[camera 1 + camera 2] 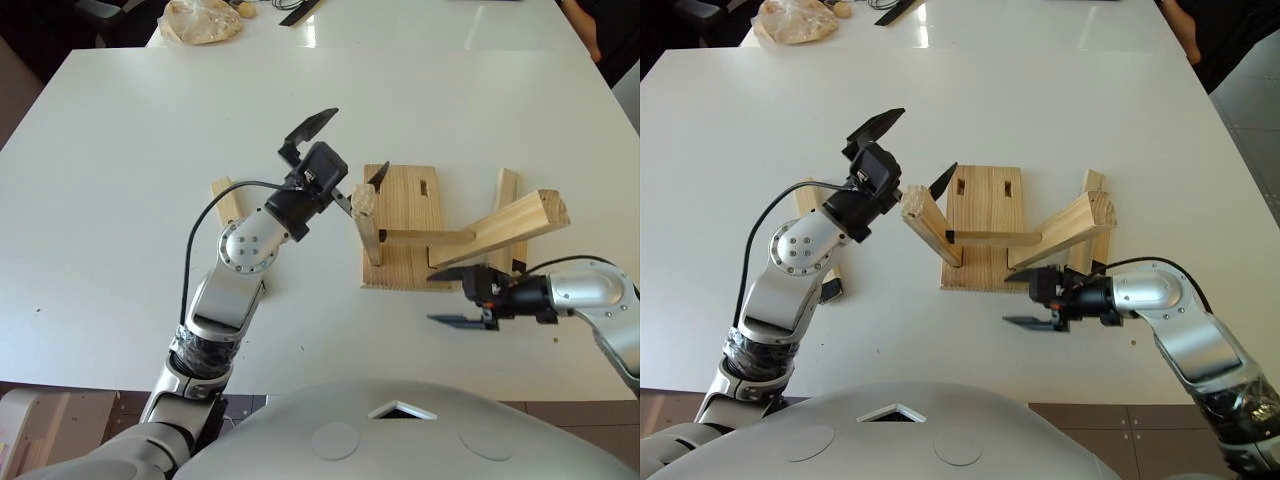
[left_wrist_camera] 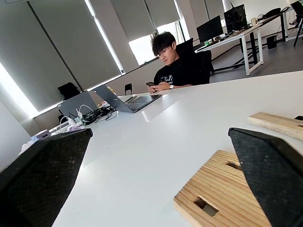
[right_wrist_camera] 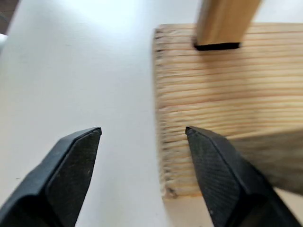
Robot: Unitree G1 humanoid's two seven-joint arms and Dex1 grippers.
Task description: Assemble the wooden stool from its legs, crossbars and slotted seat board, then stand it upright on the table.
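Observation:
The slotted seat board (image 1: 405,215) lies flat right of the table's middle, its two slots at the far end. On it stands a frame of two legs joined by a crossbar (image 1: 425,237): the left leg (image 1: 369,225) is near upright and the right leg (image 1: 505,228) leans out to the right. My left gripper (image 1: 352,147) is open just left of the left leg's top, with nothing held. My right gripper (image 1: 447,295) is open near the board's front right corner (image 3: 170,189), empty. One loose leg (image 1: 228,200) lies under my left arm, and another loose piece (image 1: 507,192) lies behind the leaning leg.
A plastic bag (image 1: 203,20) and a dark object (image 1: 300,10) sit at the table's far edge. The left half of the white table (image 1: 110,180) is bare but for the loose leg under my left arm and the bag at the far edge. The front table edge runs close below my right gripper.

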